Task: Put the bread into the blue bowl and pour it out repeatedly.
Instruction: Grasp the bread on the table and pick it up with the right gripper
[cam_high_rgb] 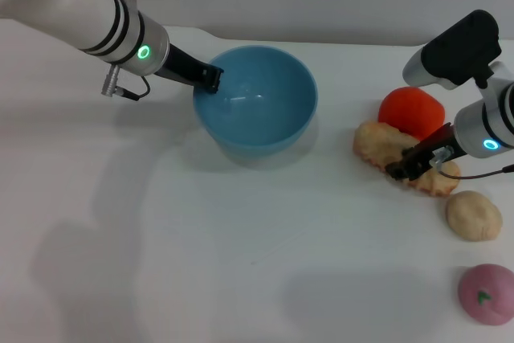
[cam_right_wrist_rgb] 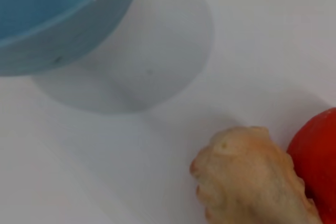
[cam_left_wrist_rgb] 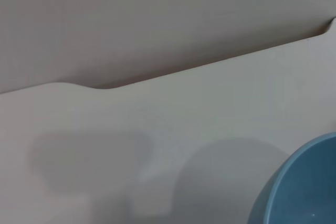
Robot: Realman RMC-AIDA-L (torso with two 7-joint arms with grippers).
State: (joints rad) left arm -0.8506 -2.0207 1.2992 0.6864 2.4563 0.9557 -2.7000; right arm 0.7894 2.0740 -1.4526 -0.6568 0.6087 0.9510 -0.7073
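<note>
The blue bowl (cam_high_rgb: pixel 255 106) is empty and sits at the centre back of the table. My left gripper (cam_high_rgb: pixel 210 78) is shut on its left rim, and the shadow under the bowl (cam_right_wrist_rgb: pixel 47 19) in the right wrist view suggests it is held slightly off the table. A part of the bowl (cam_left_wrist_rgb: pixel 304 187) also shows in the left wrist view. The bread (cam_high_rgb: pixel 384 144), a long ridged loaf, lies on the table at the right beside a red fruit. My right gripper (cam_high_rgb: pixel 409 165) is down on the loaf's middle. One end of the bread (cam_right_wrist_rgb: pixel 247 177) shows in the right wrist view.
A red-orange fruit (cam_high_rgb: pixel 412 112) touches the bread's far side. A small round beige bun (cam_high_rgb: pixel 473 215) lies nearer the front right, and a pink round item (cam_high_rgb: pixel 487 294) sits at the front right corner. The white table (cam_high_rgb: pixel 161 263) stretches to the front left.
</note>
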